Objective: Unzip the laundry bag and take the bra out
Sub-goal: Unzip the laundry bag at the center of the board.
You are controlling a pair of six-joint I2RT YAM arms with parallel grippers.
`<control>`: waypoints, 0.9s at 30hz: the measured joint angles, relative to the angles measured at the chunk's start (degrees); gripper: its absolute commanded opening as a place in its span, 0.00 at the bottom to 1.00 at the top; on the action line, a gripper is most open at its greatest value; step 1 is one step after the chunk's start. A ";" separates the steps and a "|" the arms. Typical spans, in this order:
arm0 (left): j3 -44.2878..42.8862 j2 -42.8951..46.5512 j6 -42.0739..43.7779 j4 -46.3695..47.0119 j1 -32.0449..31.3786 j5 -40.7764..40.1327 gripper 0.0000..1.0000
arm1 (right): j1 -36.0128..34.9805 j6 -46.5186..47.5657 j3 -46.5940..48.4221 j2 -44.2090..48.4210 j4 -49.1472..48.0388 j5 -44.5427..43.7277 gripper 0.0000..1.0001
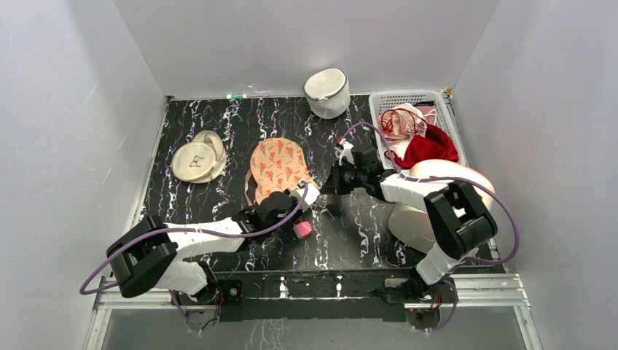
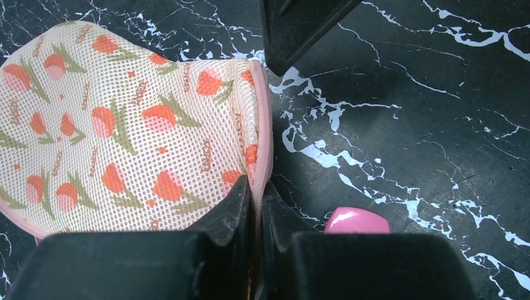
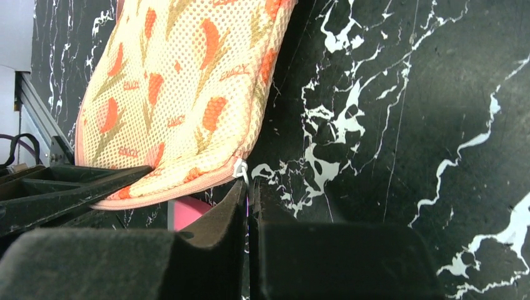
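Note:
The laundry bag (image 1: 278,166), peach mesh with an orange flower print, lies flat mid-table with its zip shut. My left gripper (image 1: 300,198) is at its near right corner, shut on the pink zip edge (image 2: 261,169); the fingertips (image 2: 240,203) pinch that seam. My right gripper (image 1: 326,187) faces it from the right, shut on the small silver zip pull (image 3: 240,169) at the same corner. In the left wrist view one right fingertip (image 2: 300,25) shows at the top. The bra is hidden.
A small glossy pink object (image 1: 302,230) lies just near of the bag corner. A cream round pouch (image 1: 197,159) sits left, a white mesh cylinder (image 1: 326,91) at the back, a white basket (image 1: 382,102) with garments back right, and a large white round object (image 1: 408,222) under the right arm.

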State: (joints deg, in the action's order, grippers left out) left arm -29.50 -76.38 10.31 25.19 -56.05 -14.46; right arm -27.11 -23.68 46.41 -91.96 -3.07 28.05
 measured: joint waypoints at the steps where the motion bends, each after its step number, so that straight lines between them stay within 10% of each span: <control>1: 0.33 0.22 0.17 0.37 0.11 0.13 0.00 | 0.00 0.07 0.46 -0.55 -0.22 0.15 0.00; 10: 1.18 0.33 0.63 1.86 0.61 0.35 0.00 | -0.44 1.09 2.36 -4.92 -4.28 0.50 0.00; 17: -1.07 -2.89 -3.30 2.56 0.63 -1.46 0.03 | -0.39 1.86 6.03 -5.38 0.44 -5.55 0.37; 21: -7.08 -9.99 -7.52 2.19 0.44 -5.01 0.24 | 1.86 3.06 9.60 -3.34 7.15 -14.03 0.55; 27: -10.32 -14.75 -13.25 1.36 0.44 -8.98 0.80 | 4.20 4.35 9.57 8.74 16.79 -20.41 0.71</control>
State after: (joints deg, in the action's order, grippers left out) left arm -39.81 -91.13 -2.94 26.55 -55.61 -23.44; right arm -22.92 -19.33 55.99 -83.22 13.72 7.64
